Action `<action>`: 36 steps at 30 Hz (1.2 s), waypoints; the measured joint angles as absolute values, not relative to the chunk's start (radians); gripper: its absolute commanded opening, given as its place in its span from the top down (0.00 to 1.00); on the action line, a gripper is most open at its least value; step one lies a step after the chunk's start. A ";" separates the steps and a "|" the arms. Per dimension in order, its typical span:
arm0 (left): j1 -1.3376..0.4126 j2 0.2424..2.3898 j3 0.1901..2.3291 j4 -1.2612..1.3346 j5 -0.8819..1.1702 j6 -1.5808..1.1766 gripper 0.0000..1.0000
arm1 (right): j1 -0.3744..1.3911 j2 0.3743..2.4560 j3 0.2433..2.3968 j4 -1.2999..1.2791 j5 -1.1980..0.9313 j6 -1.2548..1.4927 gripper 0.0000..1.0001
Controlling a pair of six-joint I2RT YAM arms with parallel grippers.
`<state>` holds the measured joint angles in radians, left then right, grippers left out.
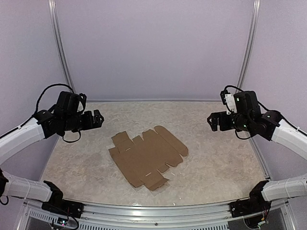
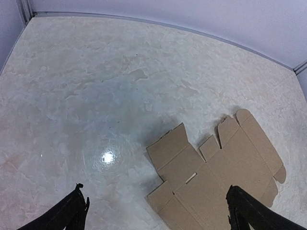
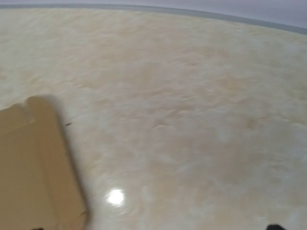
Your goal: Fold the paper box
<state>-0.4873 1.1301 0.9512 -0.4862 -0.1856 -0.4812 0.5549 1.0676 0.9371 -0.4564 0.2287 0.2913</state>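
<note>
The left hand [image 1: 98,118] and right hand [image 1: 212,122] hang spread either side of the flat paper box [image 1: 146,158]; I'd crease its long flaps first.

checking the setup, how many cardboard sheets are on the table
1: the paper box, an unfolded sheet lying flat midway across the table. No second one shows in any view.

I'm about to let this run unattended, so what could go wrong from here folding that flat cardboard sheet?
One: the paper box lies flat on the glossy table, so it may slide along when pushed instead of a flap lifting. Two: it sits skewed to the arms, so the open left gripper or right gripper, both off to its sides, might catch a small tab and crease it wrongly.
</note>
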 measured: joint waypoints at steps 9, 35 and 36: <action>-0.556 1.127 0.808 -0.446 -0.107 -0.666 0.03 | 0.605 1.123 0.933 -0.400 0.130 0.289 0.00; -0.568 1.318 0.520 0.005 0.309 -1.094 0.27 | 0.614 1.132 0.838 -0.344 0.135 0.293 0.00; -0.568 1.323 0.519 0.013 0.316 -1.097 0.28 | 0.614 1.132 0.834 -0.342 0.135 0.293 0.00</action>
